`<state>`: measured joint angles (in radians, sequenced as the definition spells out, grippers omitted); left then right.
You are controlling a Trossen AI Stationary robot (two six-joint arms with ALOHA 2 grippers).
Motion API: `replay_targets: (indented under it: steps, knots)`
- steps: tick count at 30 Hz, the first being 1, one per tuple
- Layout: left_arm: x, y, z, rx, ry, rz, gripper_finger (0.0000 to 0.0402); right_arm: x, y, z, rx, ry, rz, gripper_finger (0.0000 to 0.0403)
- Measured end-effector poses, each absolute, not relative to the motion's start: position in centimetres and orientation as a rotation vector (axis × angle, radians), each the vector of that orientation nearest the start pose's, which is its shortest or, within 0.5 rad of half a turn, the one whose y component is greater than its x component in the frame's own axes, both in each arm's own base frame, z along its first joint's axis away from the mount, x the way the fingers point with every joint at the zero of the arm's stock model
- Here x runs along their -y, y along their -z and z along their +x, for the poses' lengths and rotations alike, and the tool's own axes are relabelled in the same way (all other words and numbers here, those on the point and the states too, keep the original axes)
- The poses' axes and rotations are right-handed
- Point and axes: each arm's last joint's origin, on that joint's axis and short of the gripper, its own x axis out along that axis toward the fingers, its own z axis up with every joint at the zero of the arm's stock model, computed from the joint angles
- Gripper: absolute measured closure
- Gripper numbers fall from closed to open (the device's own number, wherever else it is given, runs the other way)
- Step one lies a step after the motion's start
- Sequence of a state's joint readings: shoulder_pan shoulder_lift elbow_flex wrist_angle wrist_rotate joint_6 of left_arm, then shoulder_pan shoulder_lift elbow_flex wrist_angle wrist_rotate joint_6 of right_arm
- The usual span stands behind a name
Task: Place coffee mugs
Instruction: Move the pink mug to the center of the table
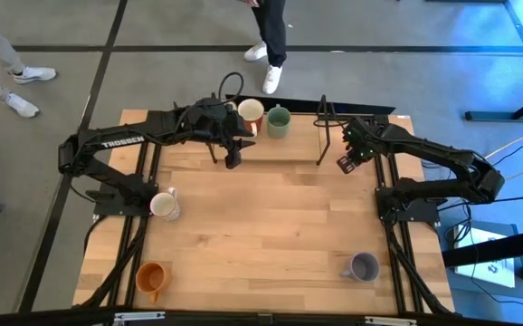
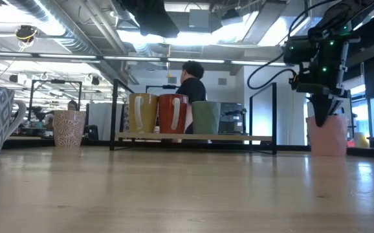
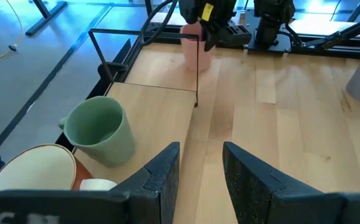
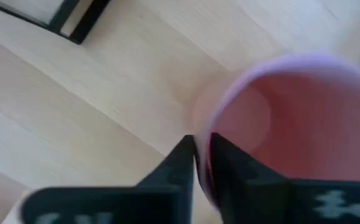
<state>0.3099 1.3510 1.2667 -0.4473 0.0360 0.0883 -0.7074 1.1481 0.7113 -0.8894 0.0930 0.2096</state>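
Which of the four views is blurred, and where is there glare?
Right wrist view: the pink mug and the right gripper on its rim are blurred. Low view: bright ceiling lights glare, leaving the shelf mugs dim. High and left wrist views are sharp.

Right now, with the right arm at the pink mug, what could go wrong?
1. The right gripper pinches only the thin rim of the pink mug, so the mug may tilt or slip if lifted.
2. The black rack frame stands close beside that arm; a swing toward the shelf could clip it.
3. The left gripper hangs open near the green mug and could nudge it.
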Motion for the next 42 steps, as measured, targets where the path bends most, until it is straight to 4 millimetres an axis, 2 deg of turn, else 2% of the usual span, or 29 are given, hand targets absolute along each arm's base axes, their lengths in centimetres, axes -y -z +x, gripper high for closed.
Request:
replay_targets:
  steps: [2, 8, 16, 26, 33, 42]
  knots:
    - [-8.9, -35.1, 28.1, -0.537, -0.244, -0.006, 0.0285, 12.0, -20.2, 13.6, -1.23, 0.824, 0.592, 0.0394]
    - [-8.9, -35.1, 28.1, -0.537, -0.244, -0.006, 0.0285, 11.4, -20.9, 13.3, -1.212, 0.768, 0.655, 0.0394]
    - [-8.9, -35.1, 28.1, -0.54, -0.244, -0.006, 0.0285, 8.1, -22.6, 13.6, -1.155, 0.649, 0.649, 0.0398]
    - [-8.9, -35.1, 28.1, -0.54, -0.244, -0.007, 0.0285, 3.5, -23.0, 16.2, -1.122, 0.448, 0.56, 0.0398]
    - [-8.6, -35.0, 28.2, -0.546, -0.231, -0.022, 0.0285, 0.5, -23.3, 18.7, -1.007, 0.202, 0.358, 0.0399]
    - [-7.6, -35.0, 28.5, -0.549, -0.197, -0.007, 0.0285, -1.1, -21.3, 21.5, -1.036, 0.125, 0.252, 0.0399]
